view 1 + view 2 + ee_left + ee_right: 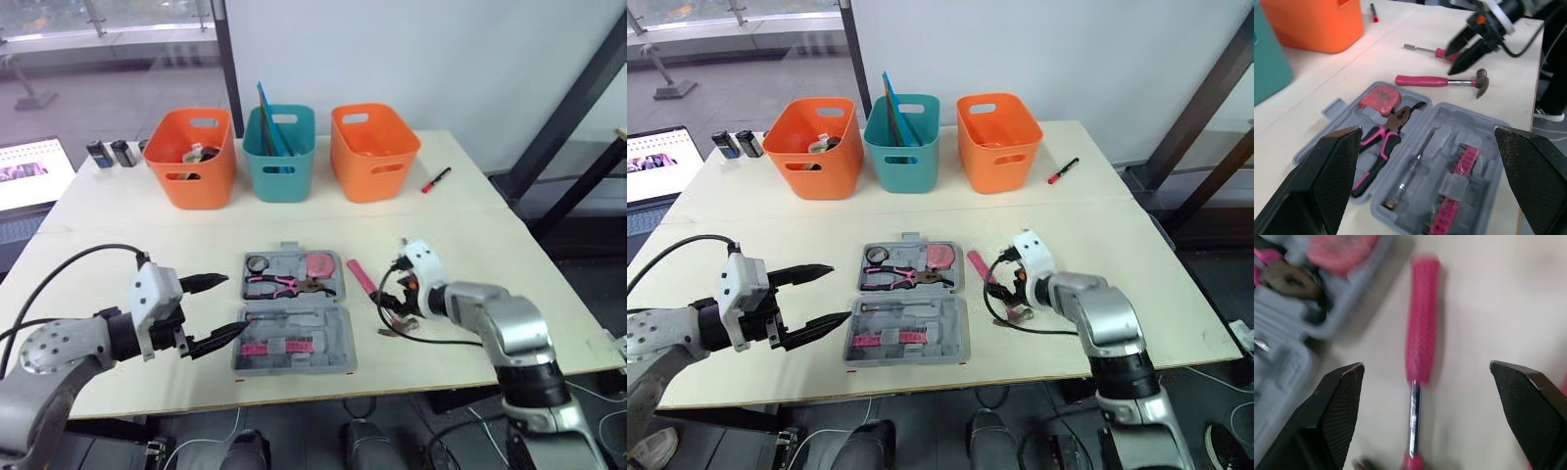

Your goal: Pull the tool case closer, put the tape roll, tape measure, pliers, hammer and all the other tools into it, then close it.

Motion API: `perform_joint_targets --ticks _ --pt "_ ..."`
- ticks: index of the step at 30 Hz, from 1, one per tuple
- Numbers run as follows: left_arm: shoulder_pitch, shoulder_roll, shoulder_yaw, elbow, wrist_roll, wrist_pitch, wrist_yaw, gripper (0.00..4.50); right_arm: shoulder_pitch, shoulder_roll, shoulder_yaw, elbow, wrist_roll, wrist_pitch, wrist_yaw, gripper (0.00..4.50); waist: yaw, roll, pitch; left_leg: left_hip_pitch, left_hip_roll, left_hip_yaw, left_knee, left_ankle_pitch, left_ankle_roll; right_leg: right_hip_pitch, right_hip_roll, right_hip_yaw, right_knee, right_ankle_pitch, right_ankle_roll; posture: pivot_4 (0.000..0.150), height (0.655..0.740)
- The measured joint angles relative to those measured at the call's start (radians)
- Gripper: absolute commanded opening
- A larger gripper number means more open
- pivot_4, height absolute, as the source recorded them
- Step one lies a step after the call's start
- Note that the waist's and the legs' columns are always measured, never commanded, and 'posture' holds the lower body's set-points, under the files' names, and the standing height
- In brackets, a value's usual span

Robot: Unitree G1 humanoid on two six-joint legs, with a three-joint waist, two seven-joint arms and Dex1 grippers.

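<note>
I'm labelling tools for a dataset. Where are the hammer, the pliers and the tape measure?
hammer point(1425, 81), left wrist view, middle of its pink handle.
pliers point(1399, 117), left wrist view, its dark metal head.
tape measure point(1380, 97), left wrist view, top of its pink body.

The tool case point(338, 354) is matt grey plastic; the hammer point(1419, 357) has a dimpled grip and glossy metal shaft.

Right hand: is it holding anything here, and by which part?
Nothing is held. The right hand is open, fingers on either side of the handle of the hammer, not touching it. The left hand is open and empty too.
</note>
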Motion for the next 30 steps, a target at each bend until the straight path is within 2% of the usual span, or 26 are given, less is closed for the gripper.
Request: perform_joint_targets --ticks 9,12,19,24,30 --pt "-0.028 0.0 -0.018 0.035 0.017 -0.002 -0.024 4.5 0.11 0.035 0.065 0.001 -0.03 -0.204 -0.074 4.41 0.002 0.0 0.0 0.0 0.0 0.0 0.0 0.0 0.0 -0.001 0.001 0.001 0.001 0.0 0.0 0.15 0.74" --pt "-0.028 0.0 -0.018 0.035 0.021 -0.002 -0.026 4.5 0.11 0.045 0.073 0.036 -0.045 -0.245 -0.098 3.62 0.002 0.0 0.0 0.0 0.0 0.0 0.0 0.0 0.0 -0.001 0.001 0.001 0.001 0.0 0.0 0.15 0.74" --pt "0.002 0.004 -0.011 0.034 0.042 -0.004 -0.021 4.5 0.147 0.06 0.068 0.033 -0.049 -0.27 -0.135 0.1 0.002 0.0 0.0 0.0 0.0 0.0 0.0 0.0 0.0 -0.001 0.001 0.001 0.001 0.0 0.0 0.15 0.74" --pt "0.032 0.005 -0.002 0.034 0.049 -0.022 -0.026 4.5 0.127 0.082 0.049 0.033 -0.027 -0.23 -0.143 0.02 -0.001 0.0 0.0 0.0 0.0 0.0 0.0 0.0 0.0 -0.001 0.001 0.001 0.001 0.0 0.0 0.15 0.74" --pt "0.056 0.014 0.033 0.048 0.054 -0.043 -0.044 4.5 -0.045 0.123 0.018 0.034 -0.001 -0.183 -0.19 0.02 0.001 0.001 0.001 0.0 0.0 0.0 0.0 0.0 0.0 -0.002 0.001 0.001 0.001 0.0 -0.001 0.15 0.74"
